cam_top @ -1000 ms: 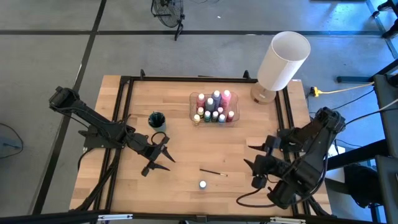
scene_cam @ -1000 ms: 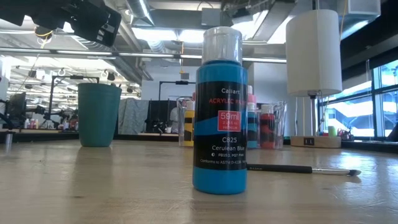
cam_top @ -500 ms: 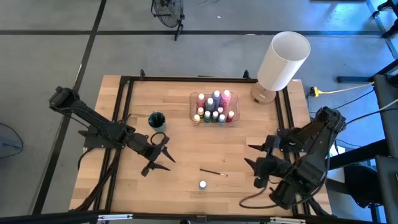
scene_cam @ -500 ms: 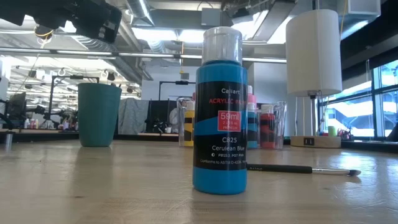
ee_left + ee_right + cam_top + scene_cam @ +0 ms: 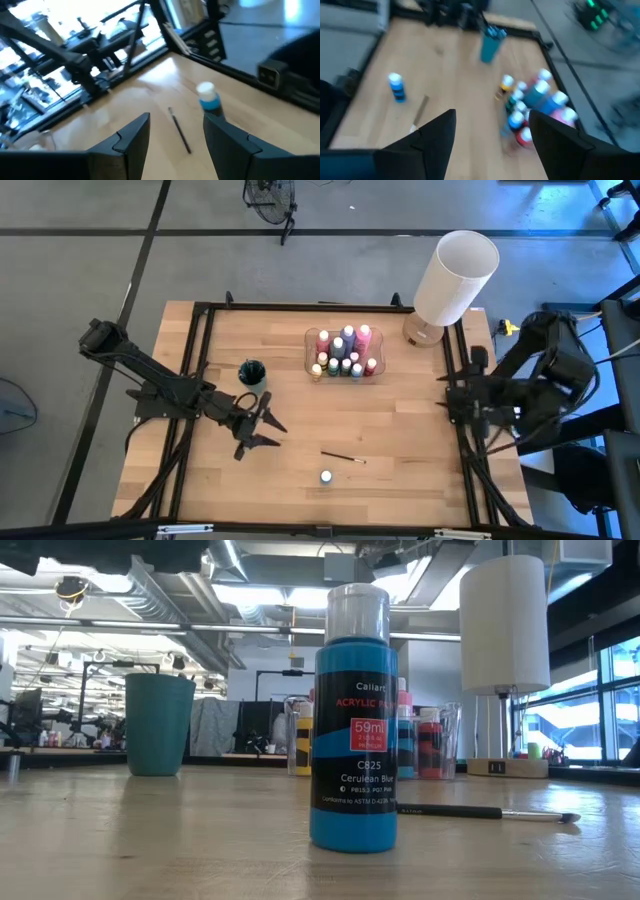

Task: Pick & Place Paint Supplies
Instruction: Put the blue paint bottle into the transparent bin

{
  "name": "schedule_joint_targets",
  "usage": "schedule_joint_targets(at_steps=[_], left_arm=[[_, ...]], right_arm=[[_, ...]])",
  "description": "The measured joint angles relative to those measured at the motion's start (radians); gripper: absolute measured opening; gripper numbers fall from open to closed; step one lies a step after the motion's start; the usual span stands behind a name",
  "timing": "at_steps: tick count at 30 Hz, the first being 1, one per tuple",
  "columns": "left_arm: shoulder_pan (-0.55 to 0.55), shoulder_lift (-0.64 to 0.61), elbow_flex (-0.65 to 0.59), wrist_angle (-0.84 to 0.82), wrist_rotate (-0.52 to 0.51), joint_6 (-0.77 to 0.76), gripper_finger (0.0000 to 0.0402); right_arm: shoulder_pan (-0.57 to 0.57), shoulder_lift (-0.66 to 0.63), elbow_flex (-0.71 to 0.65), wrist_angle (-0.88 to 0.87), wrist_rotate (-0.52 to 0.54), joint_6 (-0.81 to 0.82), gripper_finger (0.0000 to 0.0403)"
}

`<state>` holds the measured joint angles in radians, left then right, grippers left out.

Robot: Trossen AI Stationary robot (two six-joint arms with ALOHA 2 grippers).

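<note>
A blue paint bottle (image 5: 326, 477) (image 5: 354, 720) with a white cap stands upright on its base near the table's front edge. A thin dark-handled paintbrush (image 5: 343, 457) (image 5: 480, 811) lies flat just behind it. More paint bottles stand in a clear tray (image 5: 344, 352) at the far middle. My left gripper (image 5: 258, 428) (image 5: 175, 145) hovers open to the left of the brush and the blue bottle (image 5: 207, 97), pointing toward them, with nothing between its fingers. My right gripper (image 5: 452, 395) (image 5: 492, 140) is open and raised over the table's right edge, far from the brush.
A teal cup (image 5: 252, 372) (image 5: 159, 724) holding brushes stands behind my left gripper. A big white cylindrical lamp (image 5: 455, 280) stands at the far right corner. A black frame (image 5: 300, 307) runs round the table top. Bare wood lies between the tray and the brush.
My right gripper has drawn back from the near right part of the table, rising and going toward the right edge and somewhat toward the far side, still open. My left gripper has rolled about its own line while staying in place. Bottle and brush have not moved.
</note>
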<state>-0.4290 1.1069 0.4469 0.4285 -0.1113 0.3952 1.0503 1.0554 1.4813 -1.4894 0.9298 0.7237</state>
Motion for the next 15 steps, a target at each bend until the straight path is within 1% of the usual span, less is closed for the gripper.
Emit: schedule_joint_targets(at_steps=[3, 5, 6, 7, 11, 13, 15], left_arm=[[0.0, 0.0, 0.0, 0.018, -0.033, -0.08, 0.018], [0.0, 0.0, 0.0, 0.013, -0.034, -0.123, 0.018], [0.0, 0.0, 0.0, 0.011, -0.034, -0.131, 0.018], [0.0, 0.0, 0.0, 0.008, -0.034, -0.144, 0.018], [-0.001, 0.0, 0.0, 0.031, -0.008, -0.217, 0.018], [-0.002, 0.0, 0.0, 0.056, 0.036, -0.234, 0.018], [-0.003, 0.0, 0.0, 0.074, 0.112, -0.233, 0.018]], right_arm=[[0.078, -0.172, -0.21, 0.203, 0.047, -0.088, 0.0252], [0.117, -0.284, -0.36, 0.404, 0.056, -0.19, 0.0252], [0.129, -0.334, -0.436, 0.511, 0.045, -0.261, 0.0252], [0.138, -0.378, -0.516, 0.627, 0.017, -0.339, 0.0252], [0.143, -0.519, -0.813, 1.087, -0.152, -0.649, 0.0252], [0.141, -0.566, -0.948, 1.298, -0.23, -0.735, 0.0252], [0.14, -0.584, -1.067, 1.463, -0.262, -0.77, 0.0252]])
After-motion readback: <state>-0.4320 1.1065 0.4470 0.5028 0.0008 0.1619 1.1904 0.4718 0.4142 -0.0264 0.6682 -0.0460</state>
